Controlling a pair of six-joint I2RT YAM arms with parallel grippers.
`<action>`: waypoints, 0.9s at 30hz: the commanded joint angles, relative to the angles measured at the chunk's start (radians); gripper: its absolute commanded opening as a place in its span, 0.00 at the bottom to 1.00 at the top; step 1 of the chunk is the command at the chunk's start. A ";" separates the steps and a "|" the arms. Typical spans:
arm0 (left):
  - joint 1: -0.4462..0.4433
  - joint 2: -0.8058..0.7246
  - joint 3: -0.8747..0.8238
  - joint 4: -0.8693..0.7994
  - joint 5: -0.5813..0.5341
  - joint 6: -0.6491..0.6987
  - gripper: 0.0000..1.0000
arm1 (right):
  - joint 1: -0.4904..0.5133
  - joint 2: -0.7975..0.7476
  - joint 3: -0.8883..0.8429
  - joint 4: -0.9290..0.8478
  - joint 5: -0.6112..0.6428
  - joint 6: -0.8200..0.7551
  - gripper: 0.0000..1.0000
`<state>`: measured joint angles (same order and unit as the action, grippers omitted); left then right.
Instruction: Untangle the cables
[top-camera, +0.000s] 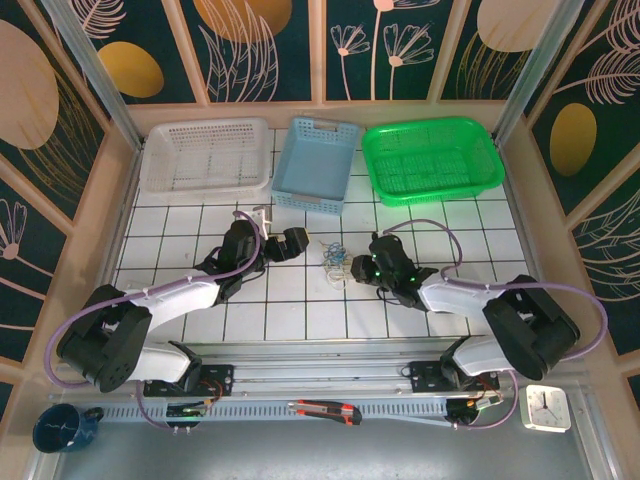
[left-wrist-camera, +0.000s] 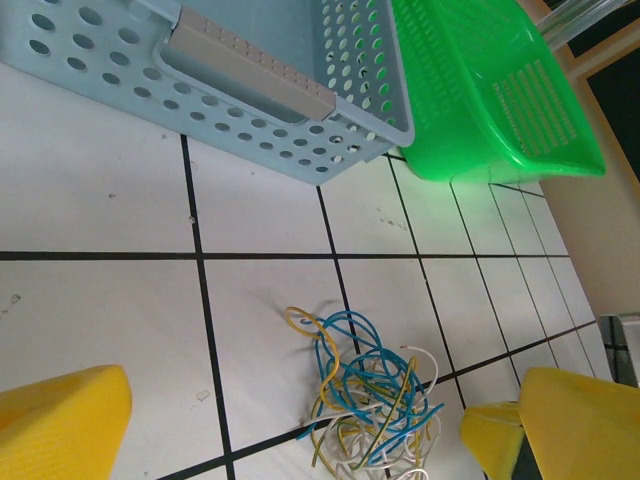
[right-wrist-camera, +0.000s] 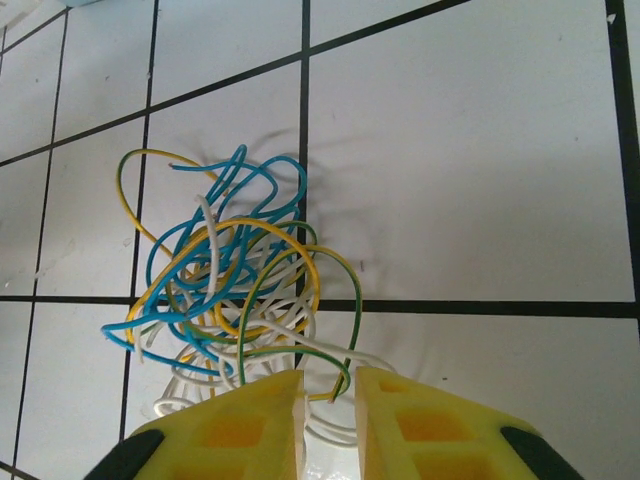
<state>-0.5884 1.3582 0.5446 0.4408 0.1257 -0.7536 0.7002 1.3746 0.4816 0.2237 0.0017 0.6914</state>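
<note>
Cables, a small knot of blue, yellow, green and white wires, lie on the white tiled counter a little nearer than the blue basket, off its near right corner and apart from its wall. Well nearer than that basket, at the counter's front edge, lie a red and black box cutter, a dark blue mug far off to the left and a small white clock far off to the right. Closer to the basket, the right tool sits at the knot's right side with its yellow fingers almost together, a slim gap between them. White and green strands run to its tips, but I cannot tell if any is pinched. The left tool hovers in front of the basket's near left corner with its fingers spread wide, gripping nothing. A white basket stands just left of the blue one, and a green basket just right of it.
</note>
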 joint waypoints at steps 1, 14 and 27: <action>-0.004 -0.003 0.024 -0.003 -0.002 -0.005 0.99 | -0.007 0.026 0.011 0.066 -0.030 0.019 0.19; -0.004 0.011 0.031 0.001 -0.002 0.000 0.99 | -0.005 0.076 0.009 0.104 -0.063 0.023 0.21; -0.004 0.021 0.039 0.005 0.001 -0.002 0.99 | -0.005 0.097 0.003 0.124 -0.077 0.029 0.21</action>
<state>-0.5884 1.3708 0.5537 0.4408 0.1257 -0.7536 0.6991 1.4570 0.4820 0.3134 -0.0620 0.7132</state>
